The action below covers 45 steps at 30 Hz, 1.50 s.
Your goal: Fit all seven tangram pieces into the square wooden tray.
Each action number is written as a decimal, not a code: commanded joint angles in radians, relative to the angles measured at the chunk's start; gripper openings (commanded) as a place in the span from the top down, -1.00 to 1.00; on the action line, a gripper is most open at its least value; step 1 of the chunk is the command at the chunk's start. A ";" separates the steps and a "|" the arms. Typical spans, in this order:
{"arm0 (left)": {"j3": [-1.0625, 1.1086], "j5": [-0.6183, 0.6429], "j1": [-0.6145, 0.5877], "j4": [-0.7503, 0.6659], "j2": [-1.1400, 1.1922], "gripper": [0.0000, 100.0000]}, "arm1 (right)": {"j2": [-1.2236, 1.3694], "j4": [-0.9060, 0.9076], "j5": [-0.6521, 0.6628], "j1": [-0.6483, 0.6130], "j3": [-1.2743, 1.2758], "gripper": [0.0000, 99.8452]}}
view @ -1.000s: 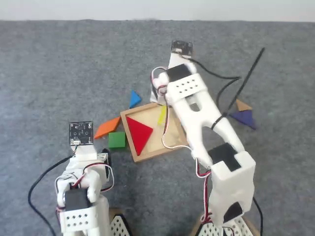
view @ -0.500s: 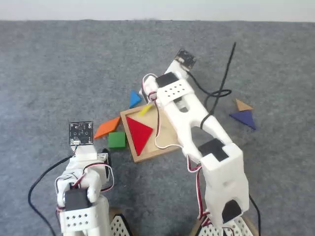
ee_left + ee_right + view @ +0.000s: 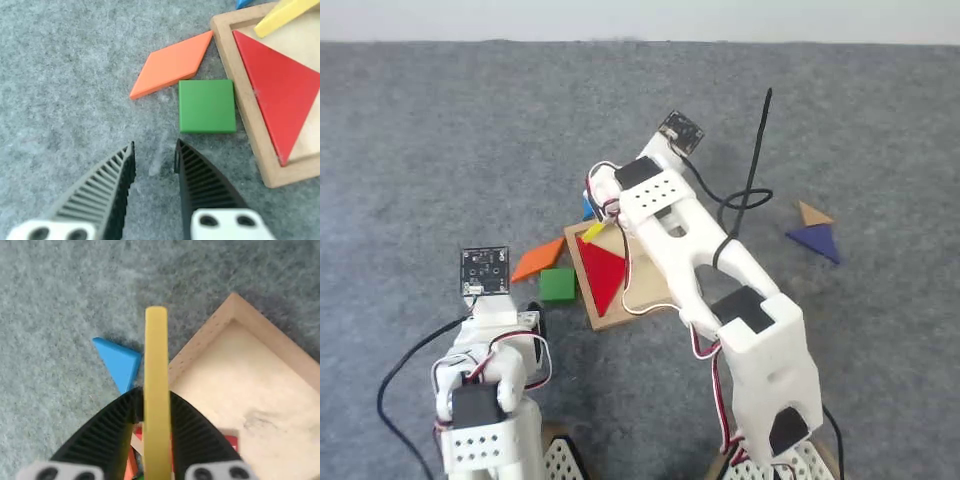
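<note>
Since a second ago, your right arm has swung left across the square wooden tray [image 3: 246,100], carrying the yellow wooden tangram piece [image 3: 156,365] from the tray's right half to its far left corner. The left arm has not moved.

Your right arm reaches out long over the tray. The right hand [image 3: 156,399] is clamped on the yellow piece, held on edge above the corner rim, near the small blue triangle [image 3: 120,362]. Your left arm sits folded near the front. The left hand [image 3: 154,150] is slightly parted, holds nothing and hangs over the grey carpeted surface [image 3: 440,150] just short of the green square [image 3: 207,106].

The big red triangle [image 3: 280,90] lies flat in the tray against its left rim. The orange parallelogram [image 3: 172,64] touches the green square's corner outside it. The purple triangle [image 3: 815,240] and small brown triangle [image 3: 812,213] lie together, to the right.
</note>
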 commanded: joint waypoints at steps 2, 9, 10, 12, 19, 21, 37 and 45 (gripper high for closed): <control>-0.013 0.011 -0.005 0.005 -0.020 0.74 | -0.015 0.054 -0.035 -0.008 -0.052 0.55; -0.013 0.011 -0.005 0.005 -0.020 0.74 | -0.018 0.094 -0.034 -0.031 -0.054 0.46; -0.013 0.011 -0.005 0.005 -0.020 0.74 | -0.022 0.094 -0.015 -0.033 -0.054 0.46; -0.013 0.011 -0.005 0.005 -0.020 0.74 | -0.033 0.097 0.015 -0.027 -0.054 0.46; -0.013 0.011 -0.005 0.005 -0.020 0.74 | -0.165 0.139 0.109 0.022 -0.054 0.46; -0.013 0.011 -0.005 0.005 -0.020 0.74 | -0.205 0.136 0.183 0.038 -0.054 0.46; -0.013 0.011 -0.005 0.005 -0.020 0.74 | -0.415 -0.073 0.913 0.131 0.204 0.55; -0.013 0.011 -0.005 0.005 -0.020 0.74 | -0.688 -0.490 1.628 0.143 0.750 0.55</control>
